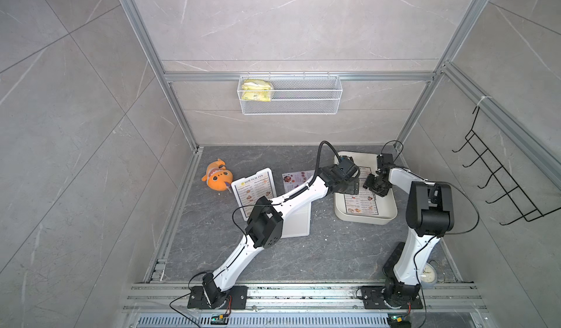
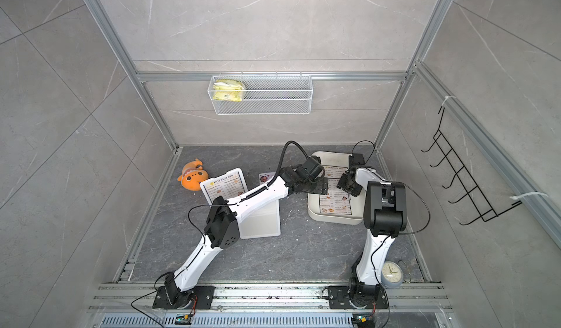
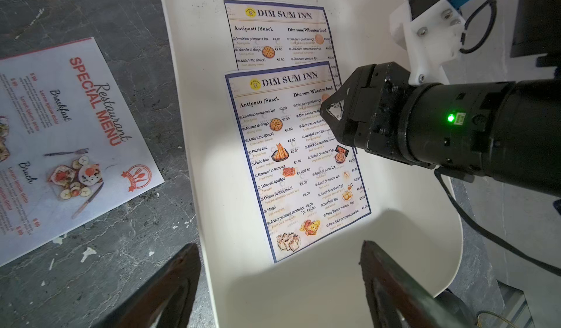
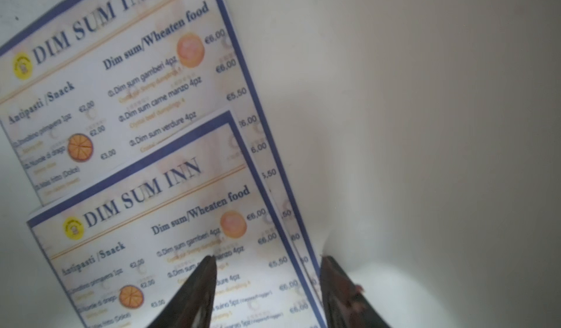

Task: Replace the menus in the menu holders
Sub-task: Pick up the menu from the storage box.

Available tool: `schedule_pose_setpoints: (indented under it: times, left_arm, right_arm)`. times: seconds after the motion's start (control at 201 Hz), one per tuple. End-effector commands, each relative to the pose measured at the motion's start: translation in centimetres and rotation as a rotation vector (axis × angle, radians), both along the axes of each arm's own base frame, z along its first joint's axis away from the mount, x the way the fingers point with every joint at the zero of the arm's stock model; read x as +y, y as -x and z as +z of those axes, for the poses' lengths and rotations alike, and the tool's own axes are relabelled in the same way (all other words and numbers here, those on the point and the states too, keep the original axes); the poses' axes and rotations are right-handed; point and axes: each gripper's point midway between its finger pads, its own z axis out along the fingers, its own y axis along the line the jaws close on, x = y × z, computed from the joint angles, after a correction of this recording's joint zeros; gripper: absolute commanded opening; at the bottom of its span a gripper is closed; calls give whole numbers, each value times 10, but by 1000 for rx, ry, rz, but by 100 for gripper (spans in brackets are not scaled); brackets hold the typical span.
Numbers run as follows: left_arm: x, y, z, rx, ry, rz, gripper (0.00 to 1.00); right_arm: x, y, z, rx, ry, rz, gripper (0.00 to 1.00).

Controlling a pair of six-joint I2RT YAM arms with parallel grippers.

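Menus: 2 DIM SUM INN sheets lie overlapped in the cream tray (image 3: 303, 299), upper sheet (image 3: 303, 165) covering most of the lower sheet (image 3: 273, 35). At the upper sheet's long edge sits the right gripper (image 4: 268, 264), jaws apart, 1 finger (image 4: 200, 284) over the print, the other past both edges over bare tray; nothing pinched. Near it, the left gripper (image 3: 279, 246) hangs above the tray's rim, jaws wide, nothing between. SPECIAL MENU sheet (image 3: 66, 129) lies on the dark table (image 3: 91, 7) beside the tray, off the left gripper's side. Back along the left arm: 1 menu holder (image 1: 252, 177) framing another DIM SUM INN menu (image 1: 255, 191); 1 plain white holder (image 1: 296, 224) partly under the forearm.
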Motion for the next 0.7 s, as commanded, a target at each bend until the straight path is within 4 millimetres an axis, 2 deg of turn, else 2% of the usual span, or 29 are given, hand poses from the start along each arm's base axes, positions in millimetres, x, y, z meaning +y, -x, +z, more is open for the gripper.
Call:
schedule_pose_setpoints:
  times: [0.0,0.249,0.552,0.697]
  left_arm:
    - [1,-7,6,-23,2,11,87]
    - [3,-11,-2,-12,-8,18,86]
    - [3,-13,-7,-11,-17,13,86]
    - [6,-16,-6,-19,-24,19,86]
  right_arm:
    - [23,21,-28,104,-104,17,57]
    - [37,26,-42,140,-154,40,57]
    - [67,31,-44,154,-188,117,58]
    - [75,34,-46,165,-198,139,57]
